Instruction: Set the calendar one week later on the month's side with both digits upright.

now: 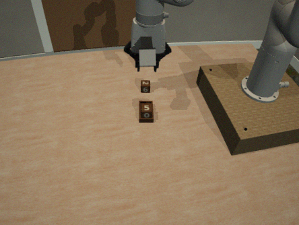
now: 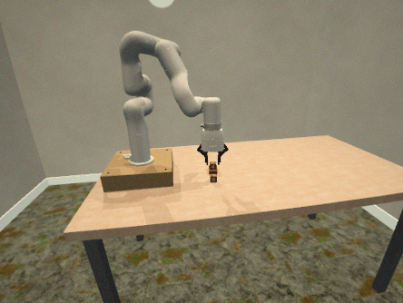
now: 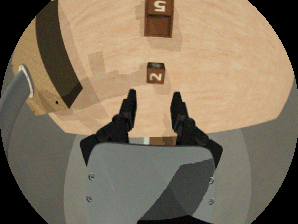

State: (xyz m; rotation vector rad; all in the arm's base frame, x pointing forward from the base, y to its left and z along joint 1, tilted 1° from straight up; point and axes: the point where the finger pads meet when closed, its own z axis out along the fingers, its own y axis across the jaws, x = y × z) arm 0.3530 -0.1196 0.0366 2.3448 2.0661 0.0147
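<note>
One loose cube sits below the half-open, empty gripper, between tray and the top view's upper table edge.

Pale grey, rounded casings are noted on the arm; black linkages are fitted on the gripper, below a grey housing.

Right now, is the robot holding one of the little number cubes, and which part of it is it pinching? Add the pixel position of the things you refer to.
Nothing is held. The gripper (image 1: 147,70) (image 2: 212,162) (image 3: 154,98) is partly open, with nothing between its fingers.
</note>
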